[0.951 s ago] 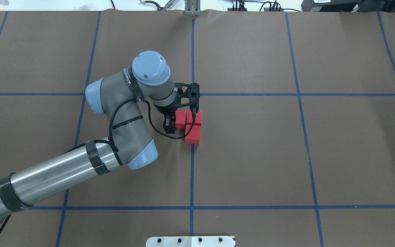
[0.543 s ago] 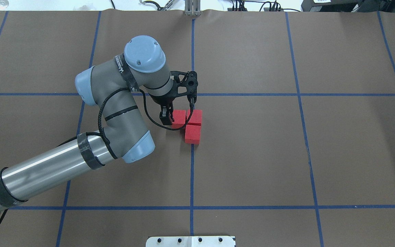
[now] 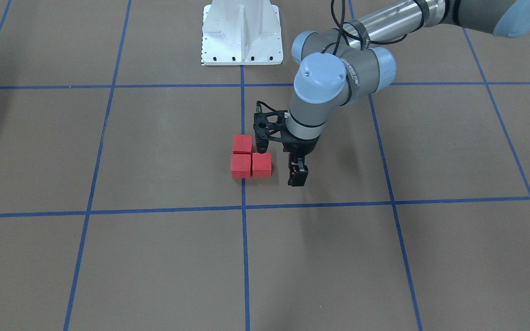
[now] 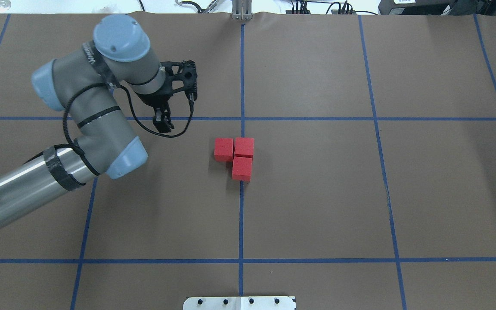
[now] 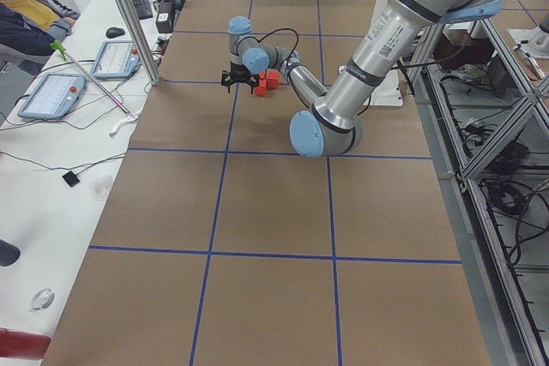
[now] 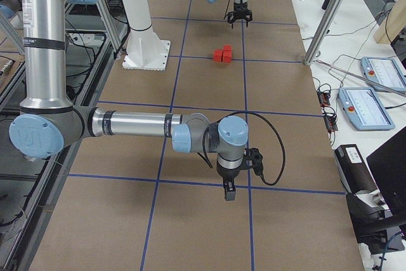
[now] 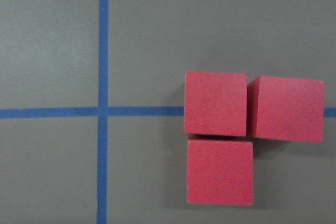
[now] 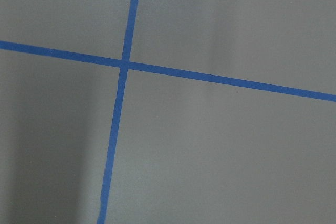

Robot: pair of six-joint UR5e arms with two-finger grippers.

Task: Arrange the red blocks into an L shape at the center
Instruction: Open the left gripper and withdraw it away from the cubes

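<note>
Three red blocks (image 4: 224, 149) (image 4: 244, 147) (image 4: 242, 168) lie touching in an L on the middle tape line (image 4: 241, 215), just below a cross line. They also show in the front-facing view (image 3: 241, 165) and the left wrist view (image 7: 215, 103). My left gripper (image 4: 164, 122) is empty, with its fingers wide apart. It hangs to the left of the blocks and apart from them. In the front-facing view the left gripper (image 3: 297, 177) stands closer beside them. My right gripper (image 6: 228, 191) shows only in the exterior right view, far from the blocks. I cannot tell if it is open or shut.
The white robot base plate (image 4: 239, 302) sits at the near table edge on the middle line. Tablets (image 6: 371, 103) and a metal post (image 6: 323, 17) stand beyond the far table edge. An operator (image 5: 26, 15) sits there.
My left arm has lifted and drawn back to the left, away from the blocks. The three blocks stay in place in their L.
</note>
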